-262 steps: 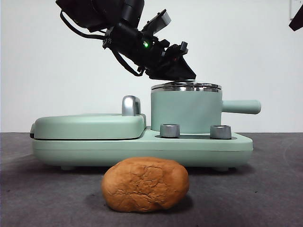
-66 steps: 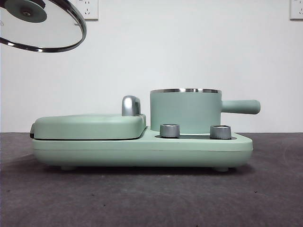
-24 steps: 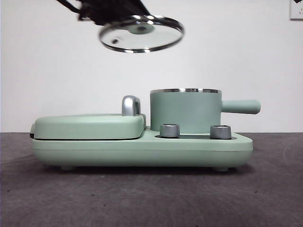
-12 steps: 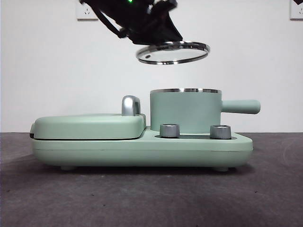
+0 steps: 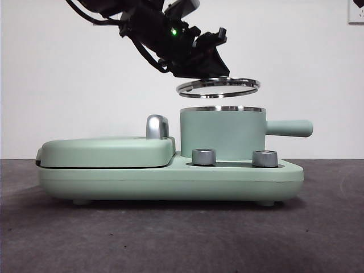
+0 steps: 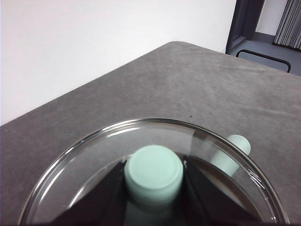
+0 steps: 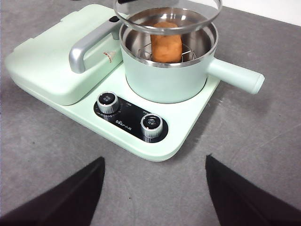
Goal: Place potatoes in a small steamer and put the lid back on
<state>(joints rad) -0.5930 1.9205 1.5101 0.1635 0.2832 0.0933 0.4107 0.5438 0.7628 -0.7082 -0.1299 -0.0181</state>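
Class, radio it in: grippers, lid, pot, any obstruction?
Left gripper shut on lid, above steamer. Right gripper open, waiting. Potato inside. No obstruction.

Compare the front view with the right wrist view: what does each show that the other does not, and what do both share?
Only the front view shows the left gripper holding the lid from above. Only the right wrist view shows the potato inside the steamer on a wire rack, the black control panel, and the right gripper open over the table. Both show the lid hovering just above the steamer, its side handle, the two knobs and the griddle cover.
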